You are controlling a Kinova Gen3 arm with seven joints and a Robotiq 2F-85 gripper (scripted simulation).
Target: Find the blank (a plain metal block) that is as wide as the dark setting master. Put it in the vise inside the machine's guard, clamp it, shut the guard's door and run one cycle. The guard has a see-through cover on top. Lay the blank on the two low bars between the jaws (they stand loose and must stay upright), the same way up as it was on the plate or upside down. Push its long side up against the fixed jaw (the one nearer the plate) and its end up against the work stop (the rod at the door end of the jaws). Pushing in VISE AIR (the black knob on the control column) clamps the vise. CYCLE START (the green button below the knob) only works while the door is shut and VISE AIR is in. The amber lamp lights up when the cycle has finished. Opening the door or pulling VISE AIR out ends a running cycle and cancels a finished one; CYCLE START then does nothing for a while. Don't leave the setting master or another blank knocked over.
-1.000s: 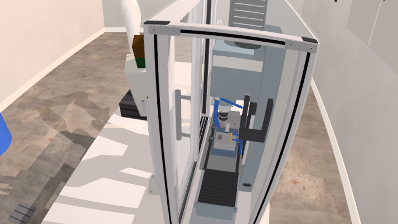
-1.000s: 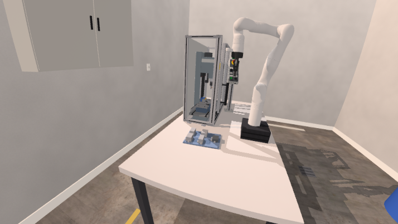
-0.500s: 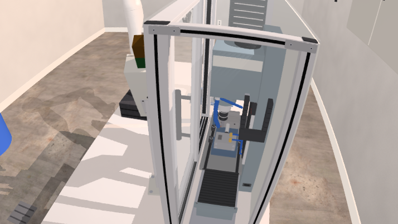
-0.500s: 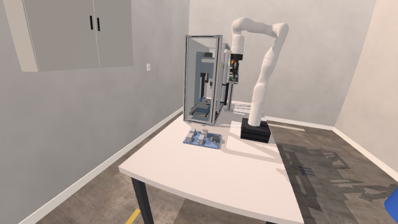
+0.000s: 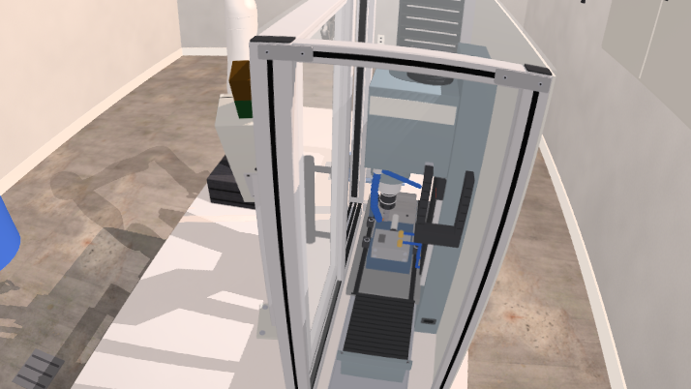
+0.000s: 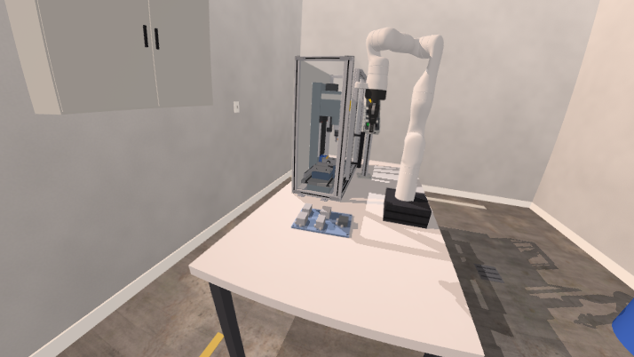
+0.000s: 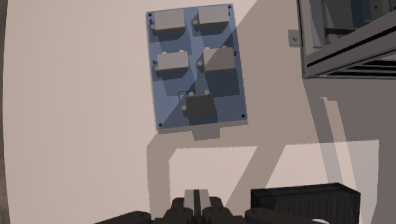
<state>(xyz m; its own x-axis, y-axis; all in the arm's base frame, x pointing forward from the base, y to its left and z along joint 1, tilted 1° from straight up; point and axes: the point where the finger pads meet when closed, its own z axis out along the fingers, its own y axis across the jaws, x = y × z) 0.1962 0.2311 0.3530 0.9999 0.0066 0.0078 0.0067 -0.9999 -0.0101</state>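
The plate (image 6: 333, 230) (image 7: 167, 112) lies near on the table (image 6: 311, 275) (image 7: 75, 125) (image 5: 160, 353); four pale blanks (image 6: 302, 218) (image 7: 219, 59) stand on it, the matching one among them too small to tell; the dark master (image 6: 342, 221) (image 7: 201, 106) sits at its right end, upright. The claw (image 6: 373, 129) (image 7: 196, 204) hangs farther off, well above the plate and to its right, fingers closed on nothing; the arm's black base (image 6: 395, 218) (image 7: 305, 200) (image 5: 229, 191) stands right; the guard (image 6: 343, 133) (image 5: 281, 194) stands left, the vise (image 6: 323, 172) (image 5: 392, 244) inside; a cupboard (image 6: 106, 53) hangs on the left wall; pale walls rise beyond.
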